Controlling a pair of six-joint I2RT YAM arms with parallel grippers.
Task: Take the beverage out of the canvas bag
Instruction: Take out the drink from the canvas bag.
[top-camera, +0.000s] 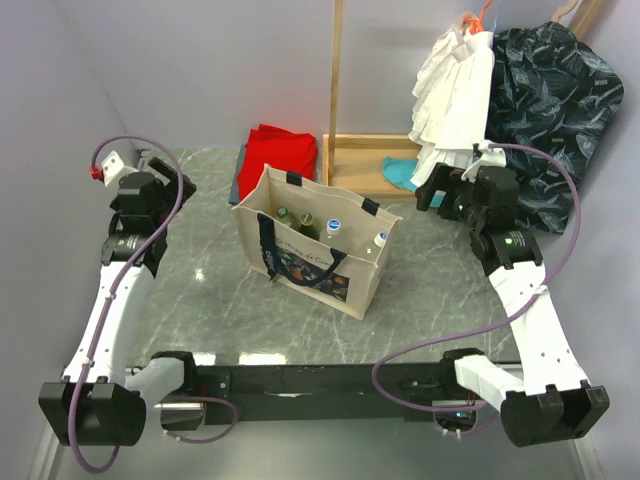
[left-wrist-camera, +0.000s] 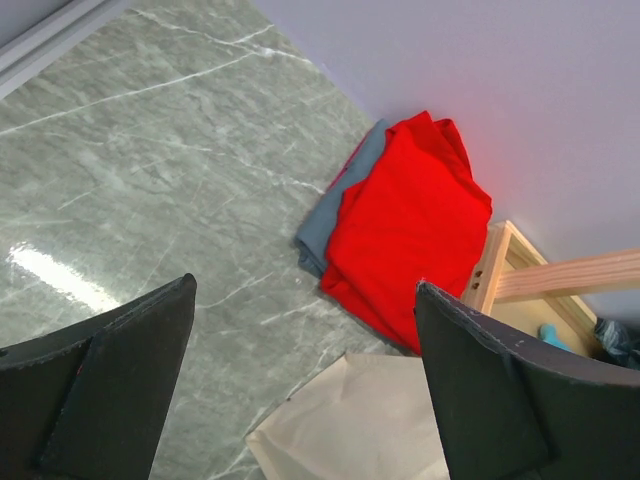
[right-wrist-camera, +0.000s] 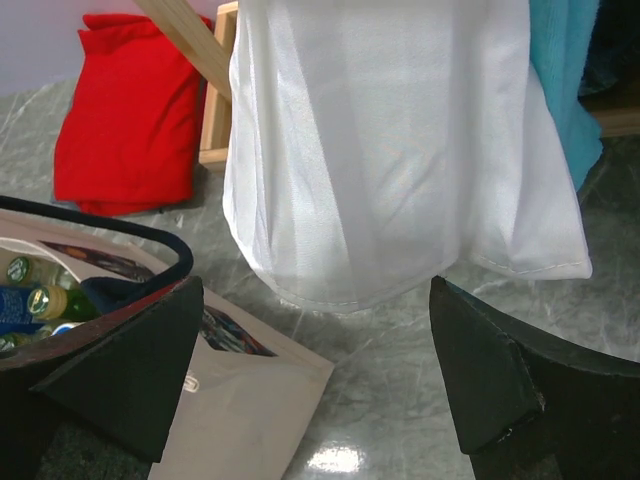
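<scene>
Reach not yet begun.
I have the left gripper (left-wrist-camera: 305, 290) and right gripper (right-wrist-camera: 315, 285) wide and empty; bottles (top-camera: 336, 228) stand inside the canvas bag (top-camera: 362, 285) between the arms, so next I lower one gripper over a bottle.

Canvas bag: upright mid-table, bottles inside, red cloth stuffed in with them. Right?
No. The red cloth isn't in the canvas bag; it lies on the table behind it, per the top view. Upright with bottles inside is right.

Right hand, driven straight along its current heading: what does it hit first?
Probably the white hanging garment, which fills the gap between the open right hand's fingers; depth is unclear. The canvas bag sits low left, off that line.
</scene>
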